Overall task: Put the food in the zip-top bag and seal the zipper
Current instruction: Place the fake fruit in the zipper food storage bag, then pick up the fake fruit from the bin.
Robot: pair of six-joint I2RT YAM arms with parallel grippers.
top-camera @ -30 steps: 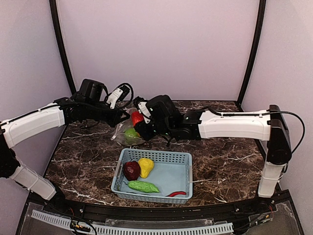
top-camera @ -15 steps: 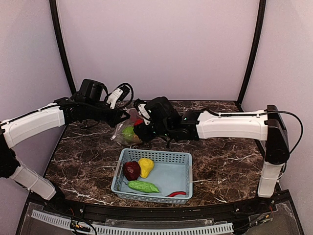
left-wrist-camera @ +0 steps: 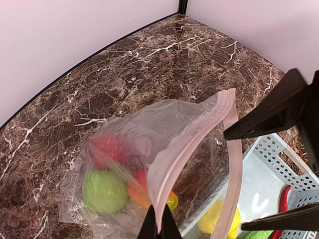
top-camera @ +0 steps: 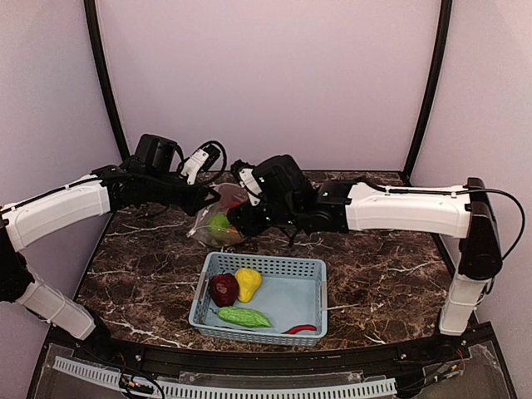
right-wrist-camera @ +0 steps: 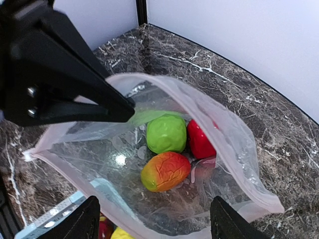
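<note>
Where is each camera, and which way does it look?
Top external: above, behind the arms, facing down on the dark marble table, light blue lattice basket, both arms.
Left wrist: on the left arm, facing down past the shut left gripper pinching the clear plastic zip-top bag.
Right wrist: on the right arm, facing through the open right gripper into that bag.
Shared: both wrist views show the lime-green pepper piece.

On the desk [top-camera: 382, 274]: 1 zip-top bag [right-wrist-camera: 234, 149]. Toy food inside it: 3, being 1 lime-green pepper [right-wrist-camera: 166, 133], 1 red pepper [right-wrist-camera: 200, 140] and 1 orange pepper [right-wrist-camera: 165, 171].

At 5 o'clock from the bag: 1 light blue basket [top-camera: 291, 295]. Toy food in it: 4, being 1 dark red onion [top-camera: 224, 288], 1 yellow pepper [top-camera: 247, 283], 1 bumpy green cucumber [top-camera: 243, 317] and 1 thin red chilli [top-camera: 301, 329].

Food total 7: peppers 4, onion 1, cucumber 1, chilli 1.

Robot arms 2: left arm [top-camera: 58, 212], right arm [top-camera: 407, 212].
</note>
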